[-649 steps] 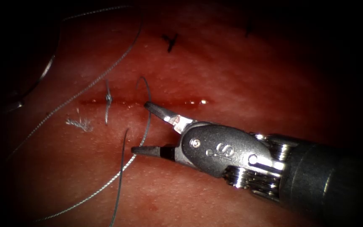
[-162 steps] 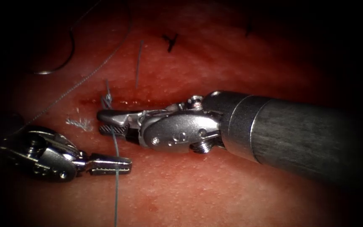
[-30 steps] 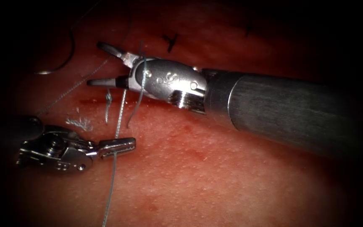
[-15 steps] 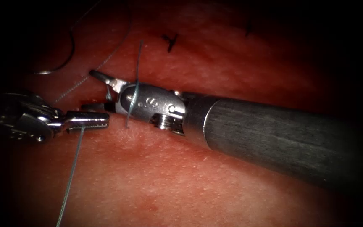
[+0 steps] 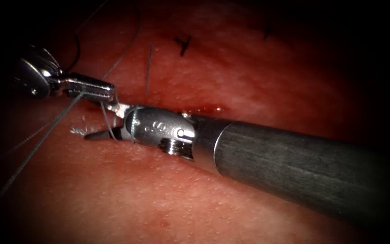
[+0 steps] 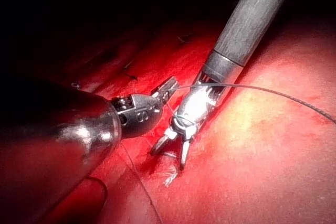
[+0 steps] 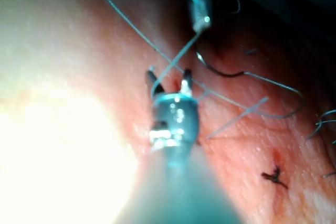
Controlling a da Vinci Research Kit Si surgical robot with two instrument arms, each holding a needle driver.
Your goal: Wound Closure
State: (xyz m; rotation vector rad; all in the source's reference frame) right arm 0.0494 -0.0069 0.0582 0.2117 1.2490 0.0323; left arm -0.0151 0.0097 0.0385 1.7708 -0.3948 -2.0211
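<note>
Left tool grips thread (looped round right tool).

The thread is clamped in the closed left pincer above the left end of the cut and is looped around the right pincer, whose jaws are parted and hold nothing. The curved needle lies free on the tissue, far upper left.
</note>
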